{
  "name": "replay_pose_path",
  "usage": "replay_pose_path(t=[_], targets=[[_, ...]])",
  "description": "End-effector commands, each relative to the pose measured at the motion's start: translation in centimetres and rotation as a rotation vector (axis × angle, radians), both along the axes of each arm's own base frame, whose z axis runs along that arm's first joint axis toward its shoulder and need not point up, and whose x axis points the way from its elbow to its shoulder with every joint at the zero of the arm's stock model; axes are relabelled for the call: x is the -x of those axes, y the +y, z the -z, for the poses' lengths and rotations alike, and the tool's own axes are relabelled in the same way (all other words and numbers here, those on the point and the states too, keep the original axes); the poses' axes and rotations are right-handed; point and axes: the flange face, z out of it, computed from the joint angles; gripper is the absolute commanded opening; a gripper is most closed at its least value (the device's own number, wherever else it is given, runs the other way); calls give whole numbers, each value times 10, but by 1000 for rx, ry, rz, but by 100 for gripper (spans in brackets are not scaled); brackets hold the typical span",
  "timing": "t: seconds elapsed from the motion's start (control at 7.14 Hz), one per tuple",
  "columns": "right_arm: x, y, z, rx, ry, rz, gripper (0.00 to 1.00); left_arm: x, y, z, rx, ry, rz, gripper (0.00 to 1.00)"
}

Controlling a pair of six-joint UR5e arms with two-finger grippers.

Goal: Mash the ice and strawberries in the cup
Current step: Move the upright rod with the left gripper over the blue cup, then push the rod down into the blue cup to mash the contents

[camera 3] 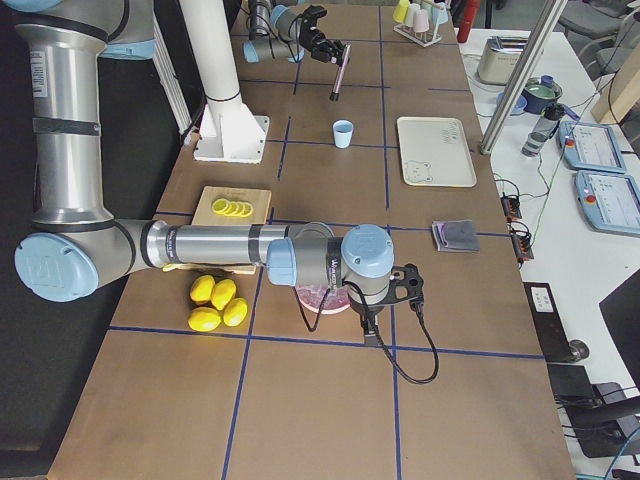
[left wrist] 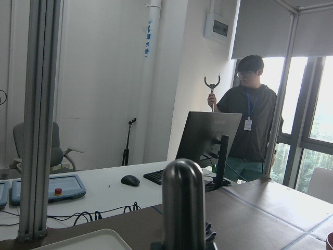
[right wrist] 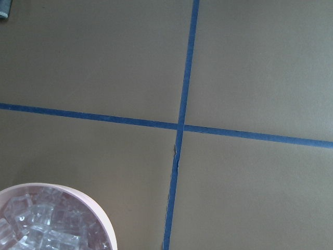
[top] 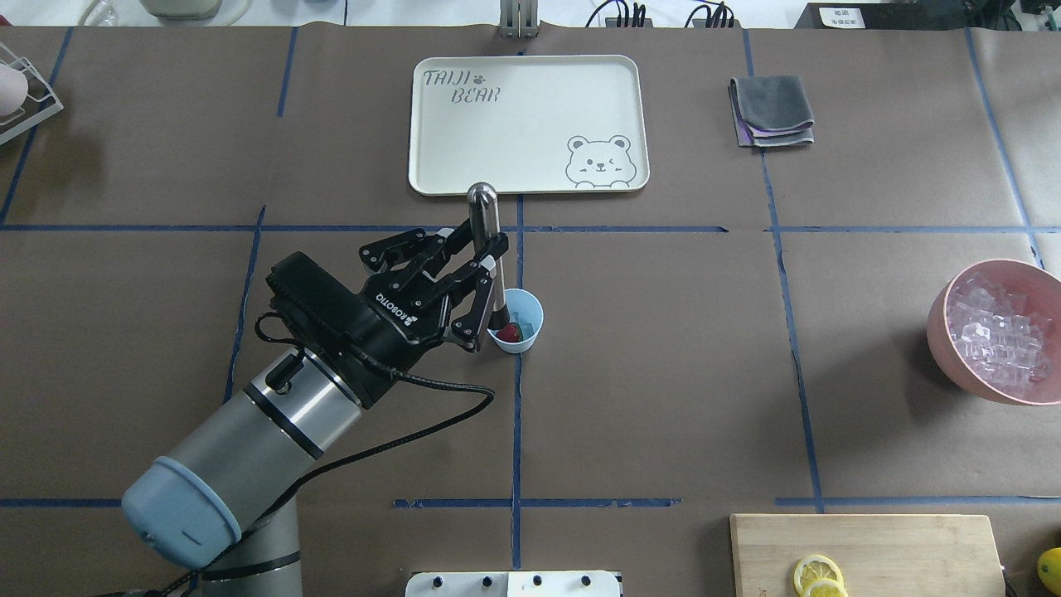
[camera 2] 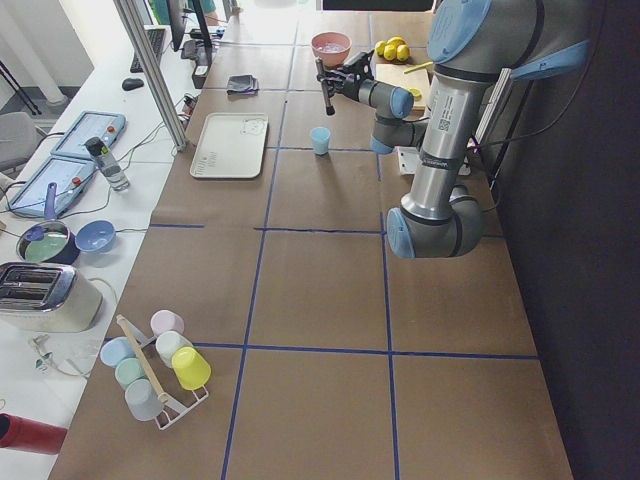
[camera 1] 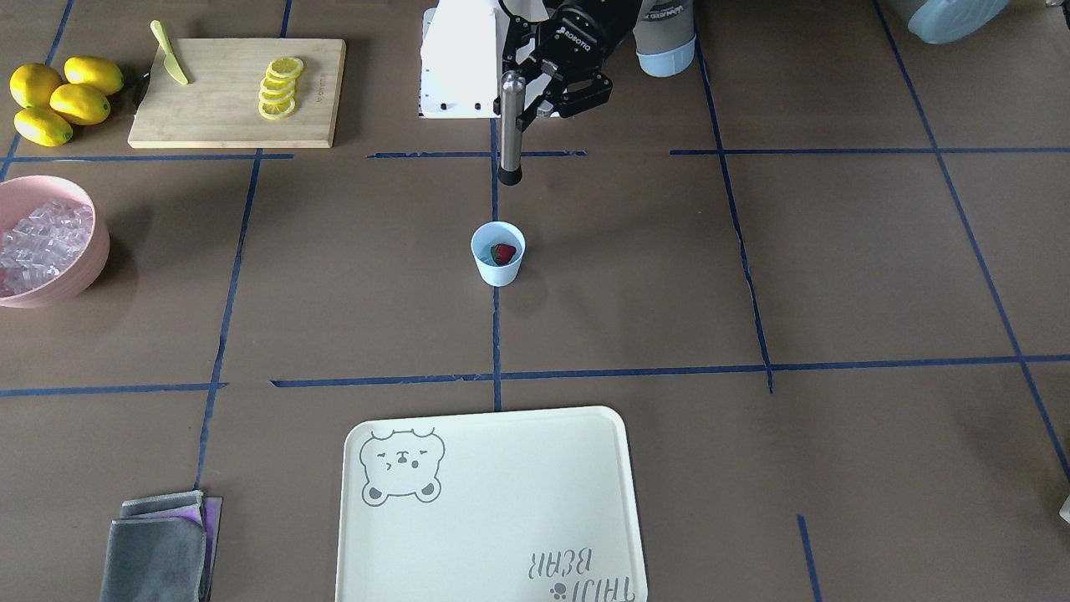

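Gripped muddler (camera 1: 511, 125) upright, clamped in left gripper (top: 487, 264); hung tip above cup (camera 1: 498, 271), strawberry (camera 1: 502, 252) inside, almost straight below. Had right gripper (camera 3: 405, 285) open, far off by pink bowl (camera 1: 99, 244) of ice (camera 1: 42, 238).

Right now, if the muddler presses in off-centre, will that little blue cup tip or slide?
Probably tips easily: the cup is small, tapers to a narrower base, and nothing steadies it. Likely light, with a strawberry visible inside. It may slide on the smooth paper cover, since the left pincer holds the muddler.
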Motion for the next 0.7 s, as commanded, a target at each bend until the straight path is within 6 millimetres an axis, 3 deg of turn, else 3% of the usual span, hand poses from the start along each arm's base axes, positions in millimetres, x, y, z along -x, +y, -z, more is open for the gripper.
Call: replay_pose_path(t=[0.0,0.14,0.56], targets=[[1,0,-4,7,0,2,100,-31,-22,-21,-18,14,3,0],[1,0,-6,12,-1,2,100,-48,-26,-27,-19,19,3,0],[1,0,-6,12,-2,2,100,-68,-35,-56,9,24,-7,0]])
